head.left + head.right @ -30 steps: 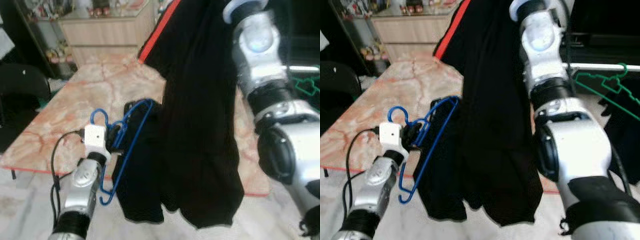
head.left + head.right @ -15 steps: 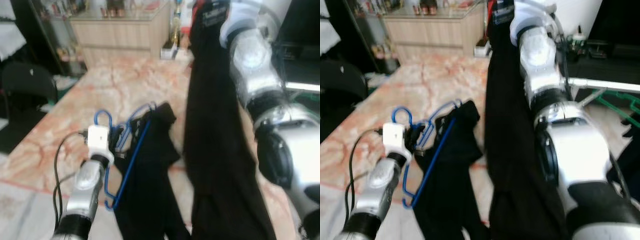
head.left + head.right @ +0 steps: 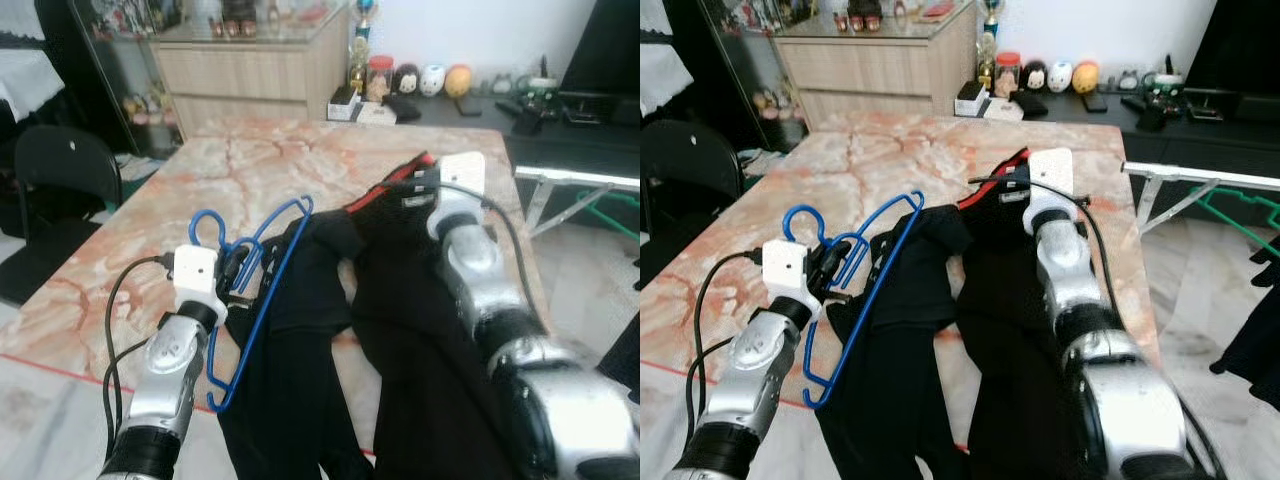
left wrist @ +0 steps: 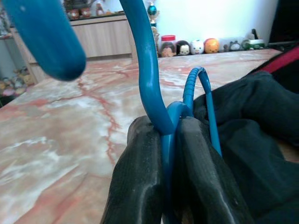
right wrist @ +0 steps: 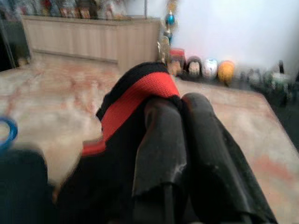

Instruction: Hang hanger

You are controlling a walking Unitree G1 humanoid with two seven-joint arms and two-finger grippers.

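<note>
Left end effector clamped on blue hanger — hook up.

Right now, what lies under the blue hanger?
Under the blue hanger, held in the left gripper, lies the black garment on the marble table. The garment lies under the hanger's far arm and covers the table beneath it.
</note>
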